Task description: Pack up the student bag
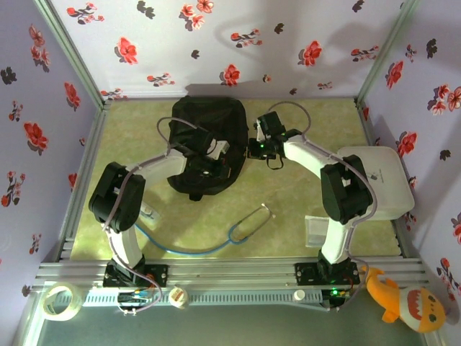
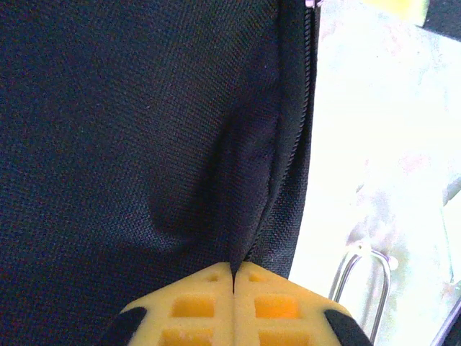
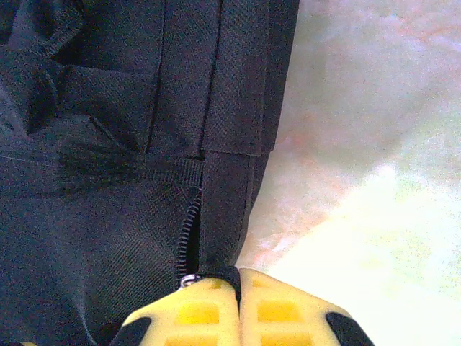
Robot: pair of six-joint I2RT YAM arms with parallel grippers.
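The student bag (image 1: 189, 121) is a large black fabric backpack lying at the back middle of the table. My left gripper (image 1: 214, 155) sits over its lower right part, shut on a pinched fold of the bag's fabric (image 2: 241, 216) beside a zip line. My right gripper (image 1: 253, 149) is at the bag's right edge, shut on the black pull tab of a partly open zip (image 3: 189, 241), with a metal zip slider at the left fingertip.
A stethoscope (image 1: 248, 220) with blue tubing lies on the table in front of the bag. A white rounded board (image 1: 382, 184) rests at the right. A small clear packet (image 1: 317, 232) lies near the right arm's base. Tape roll (image 1: 59, 300) and orange plush toy (image 1: 407, 303) sit off the table front.
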